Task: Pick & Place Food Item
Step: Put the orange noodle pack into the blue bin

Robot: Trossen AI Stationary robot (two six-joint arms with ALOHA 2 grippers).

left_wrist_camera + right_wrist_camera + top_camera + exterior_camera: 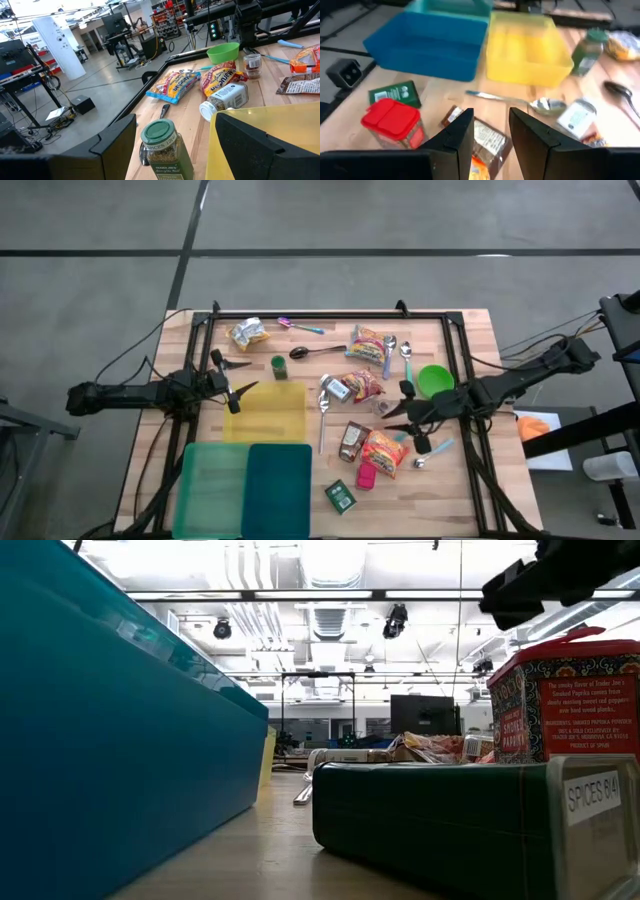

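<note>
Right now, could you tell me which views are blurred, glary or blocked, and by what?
Low view: the teal bin and the green tin loom close and fill the frame, while ceiling lights glare white. Right wrist view: soft all over, so the red-lidded container lacks detail. Left wrist view: the green-lidded spice jar is sharp. High view: evenly lit.

Yellow bin (268, 412), teal bin (278, 488), light green bin (213, 488), green bowl (435, 380), black spoon (312, 352)
</note>
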